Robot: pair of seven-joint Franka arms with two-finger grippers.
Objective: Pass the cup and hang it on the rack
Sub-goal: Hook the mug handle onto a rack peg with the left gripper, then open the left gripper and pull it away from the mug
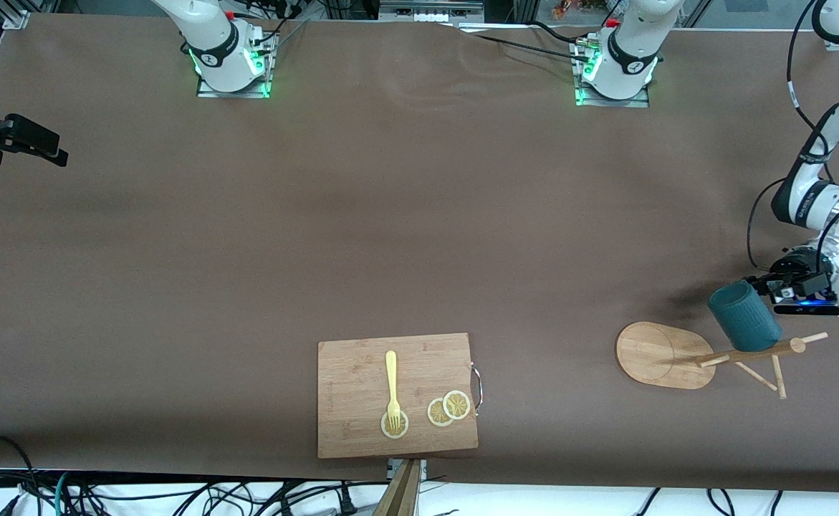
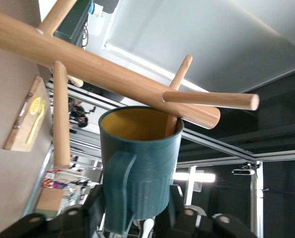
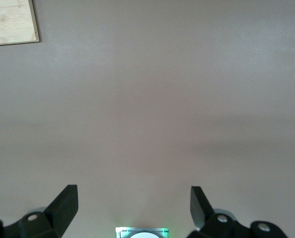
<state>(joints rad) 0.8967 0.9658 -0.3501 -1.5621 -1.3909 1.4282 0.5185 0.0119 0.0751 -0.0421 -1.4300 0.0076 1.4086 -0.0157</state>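
Note:
The dark teal cup (image 1: 745,315) is up against the bamboo rack (image 1: 749,352), which stands at the left arm's end of the table. In the left wrist view one thin peg (image 2: 173,111) reaches into the cup's (image 2: 142,158) yellowish mouth. The cup's handle (image 2: 118,193) hangs free of any peg. My left gripper (image 1: 766,290) sits at the cup's base, and the base lies inside my left gripper (image 2: 136,194). My right gripper (image 3: 133,191) is open over bare table with nothing between its fingers.
A wooden cutting board (image 1: 347,430) with a yellow fork (image 1: 391,383) and lemon slices (image 1: 449,408) lies near the table's front edge. The rack's oval base (image 1: 652,355) rests on the table. A dark device (image 1: 14,136) juts in at the right arm's end.

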